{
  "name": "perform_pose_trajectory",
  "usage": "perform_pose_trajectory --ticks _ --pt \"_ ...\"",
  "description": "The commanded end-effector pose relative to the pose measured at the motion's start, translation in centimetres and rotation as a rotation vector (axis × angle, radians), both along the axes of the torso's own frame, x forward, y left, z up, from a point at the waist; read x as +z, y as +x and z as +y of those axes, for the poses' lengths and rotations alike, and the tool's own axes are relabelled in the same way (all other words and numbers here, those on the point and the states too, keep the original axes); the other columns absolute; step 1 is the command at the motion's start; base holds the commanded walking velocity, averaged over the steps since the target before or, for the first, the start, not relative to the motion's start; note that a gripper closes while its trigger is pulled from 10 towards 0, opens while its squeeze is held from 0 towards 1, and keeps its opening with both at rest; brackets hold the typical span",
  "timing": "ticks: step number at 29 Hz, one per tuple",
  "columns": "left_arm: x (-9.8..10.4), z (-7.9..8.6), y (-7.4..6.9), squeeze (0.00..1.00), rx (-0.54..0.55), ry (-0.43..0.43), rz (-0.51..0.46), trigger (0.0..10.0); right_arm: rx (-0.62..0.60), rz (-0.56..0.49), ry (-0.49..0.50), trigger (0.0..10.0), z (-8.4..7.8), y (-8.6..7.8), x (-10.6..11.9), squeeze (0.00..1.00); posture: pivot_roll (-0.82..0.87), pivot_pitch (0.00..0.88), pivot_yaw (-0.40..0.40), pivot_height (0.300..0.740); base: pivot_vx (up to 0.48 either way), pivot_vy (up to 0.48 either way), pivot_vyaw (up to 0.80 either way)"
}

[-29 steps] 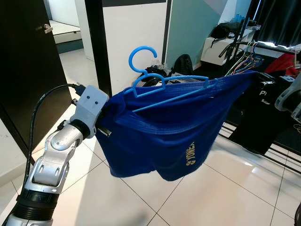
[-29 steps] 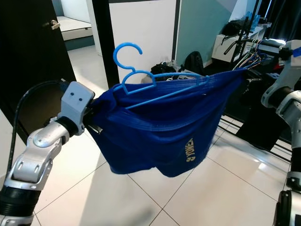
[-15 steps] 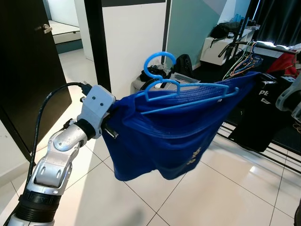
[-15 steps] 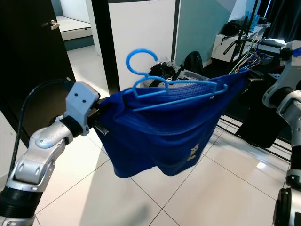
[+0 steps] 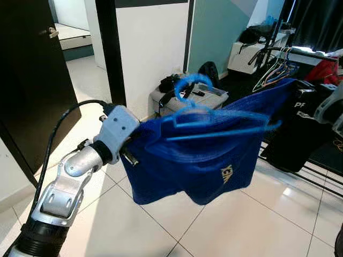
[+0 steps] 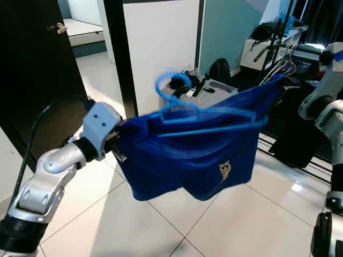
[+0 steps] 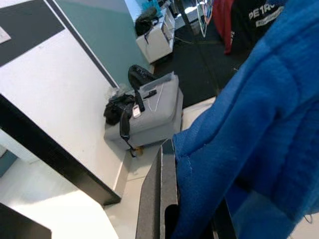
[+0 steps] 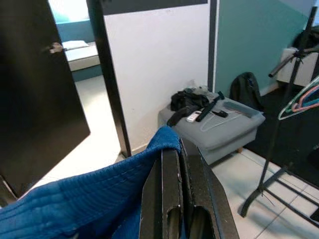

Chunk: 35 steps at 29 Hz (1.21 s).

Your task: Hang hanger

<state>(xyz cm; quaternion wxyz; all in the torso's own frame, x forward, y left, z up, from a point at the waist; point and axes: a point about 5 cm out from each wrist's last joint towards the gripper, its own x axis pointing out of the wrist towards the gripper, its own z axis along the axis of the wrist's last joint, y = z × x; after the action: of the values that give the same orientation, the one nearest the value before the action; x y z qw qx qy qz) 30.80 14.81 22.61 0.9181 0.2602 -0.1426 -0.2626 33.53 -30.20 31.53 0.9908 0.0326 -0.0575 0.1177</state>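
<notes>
Left gripper [image 7: 192, 221]: we see it pinching one edge of the blue shorts [image 5: 203, 160]; the cloth sits between its black fingers [image 7: 159, 199], up in the air over the floor.
Right gripper [image 8: 180, 219]: we see its two black fingers [image 8: 169, 194] pressed close with the other edge of the shorts tucked between them.
Blue shorts: we hold them stretched out wide between both grippers, and the middle sags down. A yellow logo [image 5: 226, 173] shows on the front.
Hanger [image 5: 203, 110]: it is light blue. It sits at the top of the shorts, with its hook [image 6: 172, 85] poking up. It looks blurry.
Floor [image 5: 161, 235]: shiny white tiles under the shorts.
Grey box [image 7: 149, 112]: it sits by the white wall with dark things on top.
Clothes rack [image 8: 279, 149]: it stands off to our right side, with other hangers on it.
</notes>
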Motion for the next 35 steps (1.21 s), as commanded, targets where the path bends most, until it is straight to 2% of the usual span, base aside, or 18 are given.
perform_pose_trajectory --ticks 1,7,9,11,12,13,14,18,22,31,35 --pt "-0.6 0.1 -0.1 0.0 -0.002 0.045 0.005 0.0 0.033 -0.026 -0.001 0.0 0.8 -0.1 0.7 0.0 -0.08 0.0 -0.046 0.74 0.0 0.0 0.0" --pt "-0.9 0.5 0.2 0.0 0.041 0.095 0.002 0.0 0.061 -0.039 -0.008 0.0 1.6 -0.1 1.3 0.0 -0.08 0.0 -0.046 0.74 0.0 0.0 0.0" --pt "-0.9 0.9 0.5 0.0 0.081 0.095 -0.008 0.0 0.069 -0.041 -0.009 0.0 1.8 -0.2 1.5 0.0 -0.08 0.0 -0.046 0.74 0.0 0.0 0.0" --pt "-0.4 1.7 1.0 0.0 0.175 0.088 -0.042 0.0 0.085 -0.044 -0.015 0.0 2.1 -0.2 1.6 0.0 -0.08 0.0 -0.045 0.74 0.0 0.0 0.0" --pt "-0.4 1.7 1.0 0.0 0.175 0.088 -0.042 0.0 0.085 -0.044 -0.015 0.0 2.1 -0.2 1.6 0.0 -0.08 0.0 -0.045 0.74 0.0 0.0 0.0" --pt "0.3 2.6 1.3 0.0 0.249 0.061 -0.072 0.0 0.099 -0.043 -0.018 0.0 2.4 -0.3 1.6 0.0 -0.08 0.0 -0.045 0.74 0.0 0.0 0.0" --pt "0.5 3.0 1.4 0.0 0.278 0.042 -0.082 0.0 0.103 -0.042 -0.02 0.0 2.5 -0.3 1.6 0.0 -0.08 0.0 -0.045 0.74 0.0 0.0 0.0" --pt "0.9 4.0 1.6 0.0 0.341 0.025 -0.094 0.0 0.107 -0.04 -0.021 0.0 2.5 -0.4 1.6 0.0 -0.08 0.0 -0.046 0.74 0.0 0.0 0.0" --pt "0.8 4.5 1.6 0.0 0.371 0.028 -0.095 0.0 0.123 -0.042 -0.023 0.0 2.7 -0.6 1.7 0.0 -0.08 0.0 -0.045 0.74 0.0 0.0 0.0" --pt "0.6 4.0 1.7 0.0 0.375 -0.004 -0.091 0.0 0.177 -0.031 -0.056 0.0 3.5 -0.9 1.4 0.0 -0.08 0.0 -0.047 0.74 0.0 0.0 0.0" --pt "1.8 4.3 1.7 0.0 0.371 -0.116 -0.105 0.0 0.17 0.01 -0.087 0.0 3.4 -0.9 0.3 0.0 -0.08 0.0 -0.05 0.74 0.0 0.0 0.0"
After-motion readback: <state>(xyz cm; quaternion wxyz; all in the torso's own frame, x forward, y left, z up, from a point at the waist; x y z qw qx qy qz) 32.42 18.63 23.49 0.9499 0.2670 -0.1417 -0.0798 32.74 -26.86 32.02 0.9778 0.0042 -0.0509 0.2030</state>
